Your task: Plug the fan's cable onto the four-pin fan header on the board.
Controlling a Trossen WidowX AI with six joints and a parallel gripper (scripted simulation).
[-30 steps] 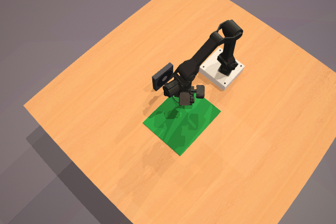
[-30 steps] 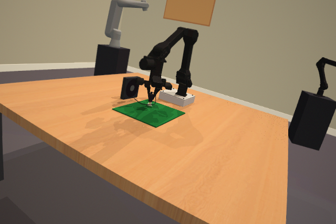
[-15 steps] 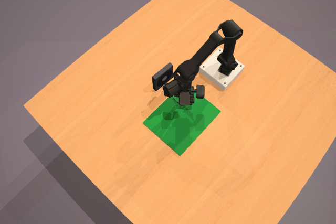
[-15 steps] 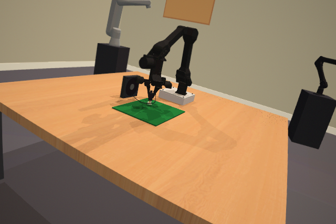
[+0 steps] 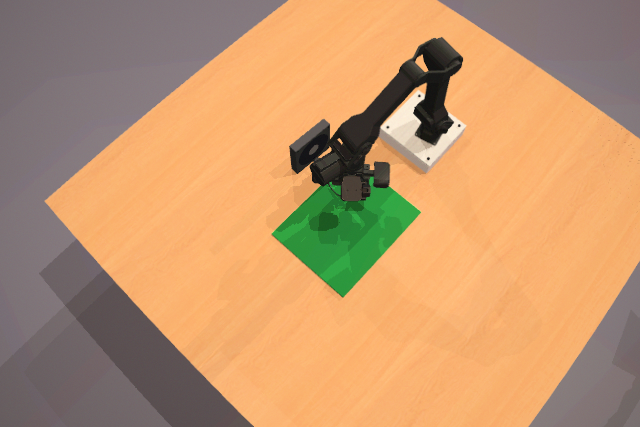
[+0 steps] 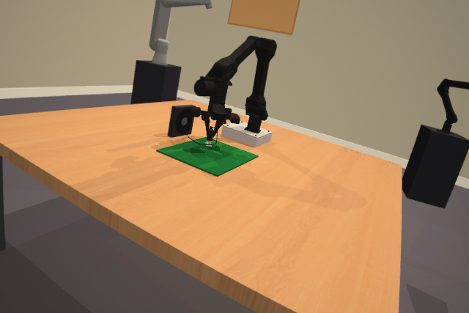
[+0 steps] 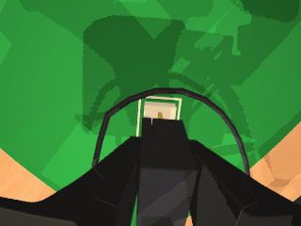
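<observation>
The green board (image 5: 342, 277) (image 6: 218, 169) (image 7: 42, 71) lies flat on the table. The pale four-pin header (image 7: 159, 109), with a pin showing and a white outline around it, is on the board, partly hidden by the fingers. My gripper (image 6: 209, 138) (image 7: 162, 149) is shut on the cable's plug, low over the header. The plug is mostly hidden by the fingers, so how deep it sits cannot be told. The black cable (image 6: 196, 144) (image 7: 171, 90) loops out around the fingers. The dark square fan (image 5: 310, 146) (image 6: 181, 121) stands upright beside the board.
The arm's white base block (image 5: 405, 145) (image 6: 242, 137) is behind the board. The fan stands close to the arm's wrist on the left. The wooden table (image 5: 170, 236) (image 6: 303, 241) surrounds the board. Other arms on dark pedestals stand beyond the table.
</observation>
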